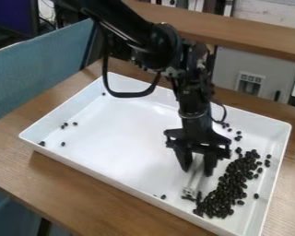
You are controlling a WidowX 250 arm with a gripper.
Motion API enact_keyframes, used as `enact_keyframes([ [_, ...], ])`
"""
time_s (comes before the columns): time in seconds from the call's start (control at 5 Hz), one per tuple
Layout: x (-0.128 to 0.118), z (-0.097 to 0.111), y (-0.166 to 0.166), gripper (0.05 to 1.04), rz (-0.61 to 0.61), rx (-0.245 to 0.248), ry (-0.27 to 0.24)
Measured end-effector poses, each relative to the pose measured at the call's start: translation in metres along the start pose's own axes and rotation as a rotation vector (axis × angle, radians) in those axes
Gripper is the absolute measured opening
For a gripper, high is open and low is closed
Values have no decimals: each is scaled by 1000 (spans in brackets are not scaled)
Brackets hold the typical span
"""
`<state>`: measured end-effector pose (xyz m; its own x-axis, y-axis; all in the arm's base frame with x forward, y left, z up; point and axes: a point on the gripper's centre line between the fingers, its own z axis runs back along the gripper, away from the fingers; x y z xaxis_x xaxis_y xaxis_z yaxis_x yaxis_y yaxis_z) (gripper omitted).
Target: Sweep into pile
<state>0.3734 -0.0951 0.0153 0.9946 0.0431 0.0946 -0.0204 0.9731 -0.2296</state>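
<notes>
The dark beans (227,193) lie heaped in the right part of the white tray (113,138), just right of the tool (197,171), and reach both nearer and a little farther than its fingertips. The tool hangs down over the tray, clenched on a pale bar (192,188) that slants toward the near side, its lower end close to the near left edge of the heap (a dark piece sits at that end, and I cannot tell whether it belongs to the bar or is beans). The bar's upper part is hidden between the fingers, and the black arm above is cut off by the top edge of the view; single beans merge in the thick of the heap. The heap's long axis runs from near left to far right, widest toward the near end and thinning into loose beans at the far one. Other strays dot the tray's left part, and the tray rests on a wooden bench (82,198).
</notes>
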Motion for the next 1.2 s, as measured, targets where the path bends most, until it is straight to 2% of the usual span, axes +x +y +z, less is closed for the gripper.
enact_keyframes([
  [0.2, -2, 3, 5, 997, 27, 7, 30],
  [0.4, 7, 22, 17, 1004, 94, -15, 30],
  [0.6, 22, 46, 25, 1000, 152, -4, -15],
  [0.8, 31, 63, 51, 1000, 243, 57, -25],
  [1.0, 39, 90, 97, 1000, 374, 224, -52],
  [1.2, 39, 96, 139, 1000, 472, 305, -29],
])
